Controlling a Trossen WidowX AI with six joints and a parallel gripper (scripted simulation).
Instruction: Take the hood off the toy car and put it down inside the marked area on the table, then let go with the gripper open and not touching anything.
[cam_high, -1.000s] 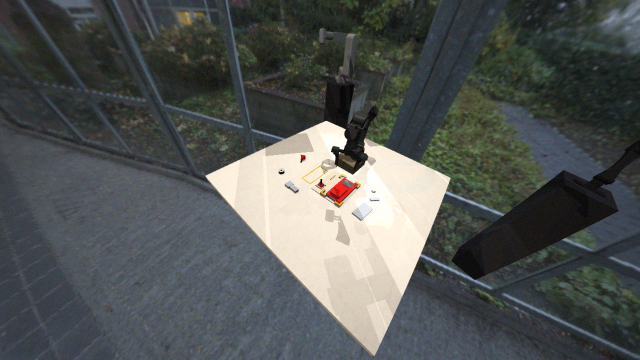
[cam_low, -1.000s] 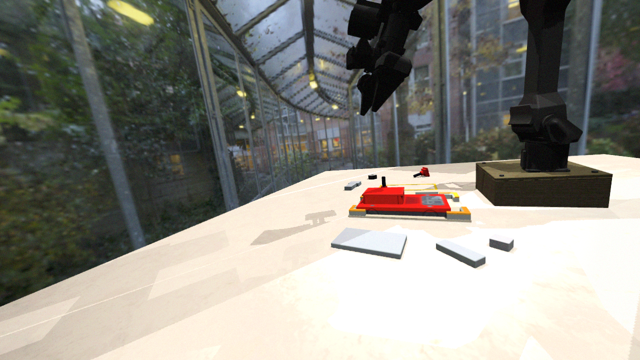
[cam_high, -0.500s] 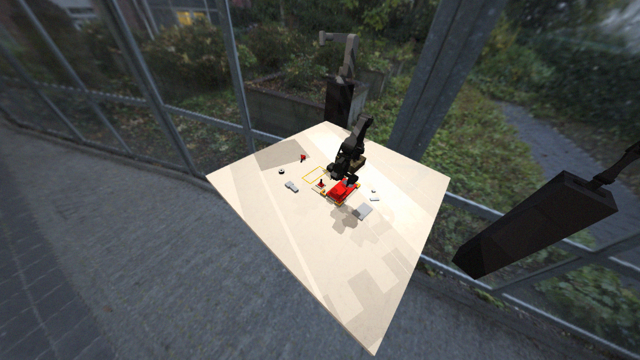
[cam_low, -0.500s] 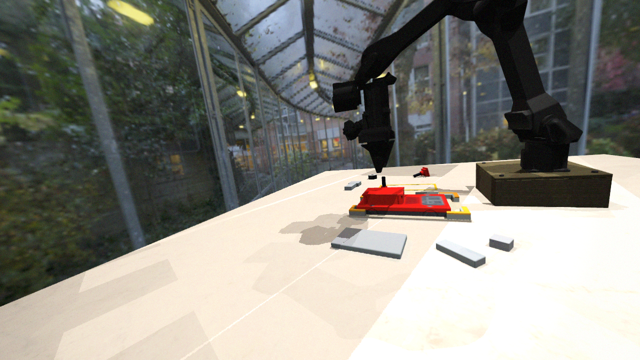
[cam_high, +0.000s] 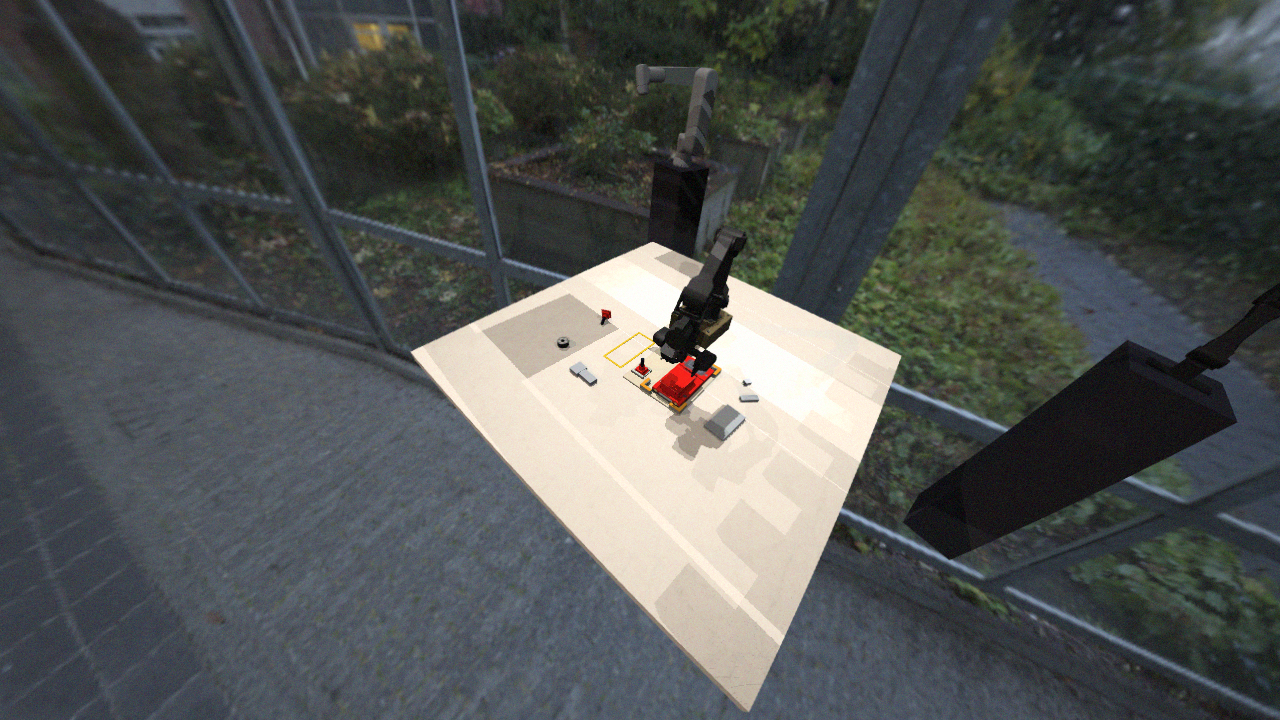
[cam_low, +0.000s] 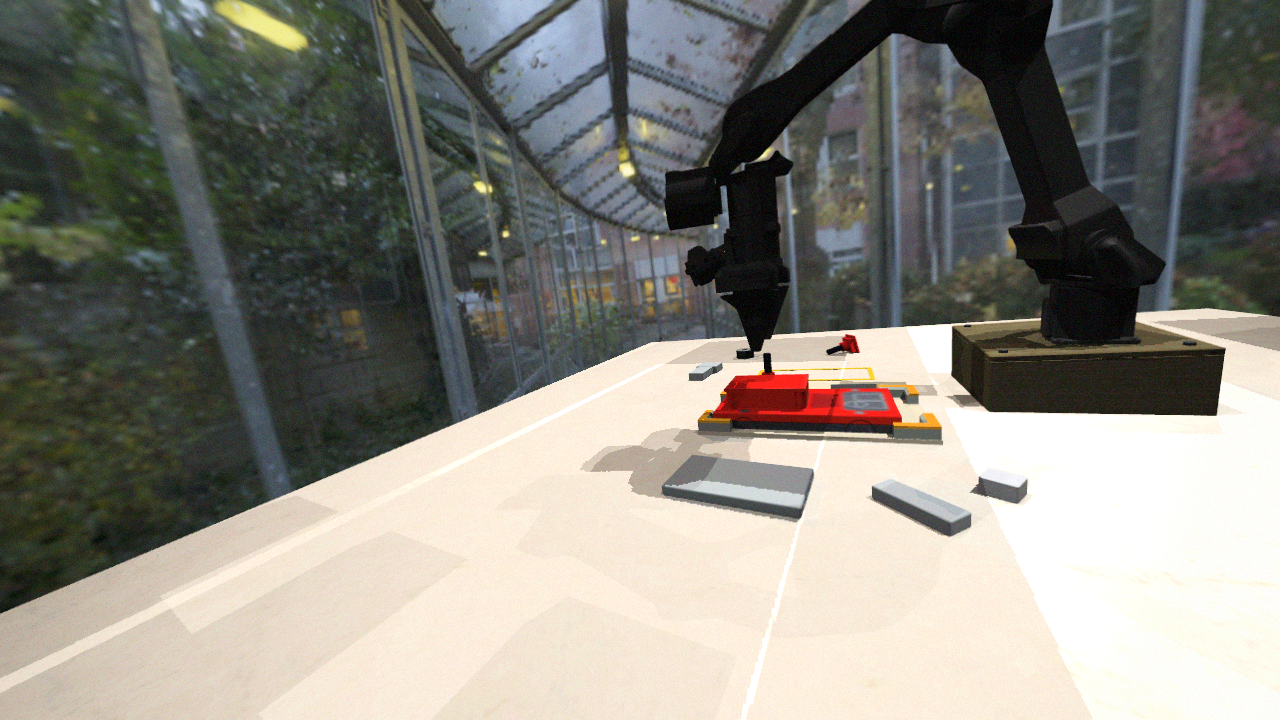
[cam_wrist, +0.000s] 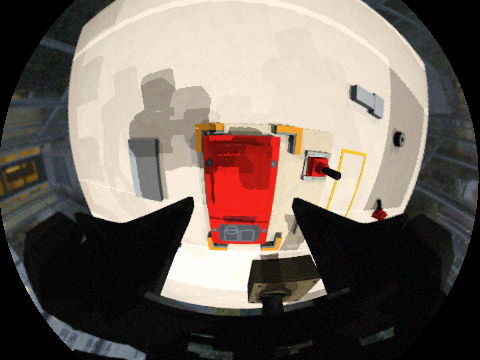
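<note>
The red toy car (cam_low: 823, 399) lies between orange and grey corner holders (cam_wrist: 299, 141) (cam_low: 917, 431). Its hood, seemingly the raised red block (cam_low: 765, 394) (cam_wrist: 239, 180), is on the car. My gripper (cam_low: 759, 347) (cam_wrist: 244, 203) is open and empty, pointing down above the car. In the wrist view its fingertips stand either side of the red car, the right one farther out. Contact is not visible. The marked area, a yellow outline (cam_high: 613, 360) (cam_low: 823, 368) (cam_wrist: 354, 151), lies beyond the car in the exterior view and holds nothing.
A red block with an upright black peg (cam_high: 641, 368) (cam_wrist: 316, 166) stands between car and outline. A grey plate (cam_high: 725, 421) (cam_low: 738, 486) and two grey bars lie opposite. A grey stepped piece (cam_wrist: 367, 101), black ring (cam_wrist: 398, 139) and red-black piece (cam_low: 847, 344) lie beyond.
</note>
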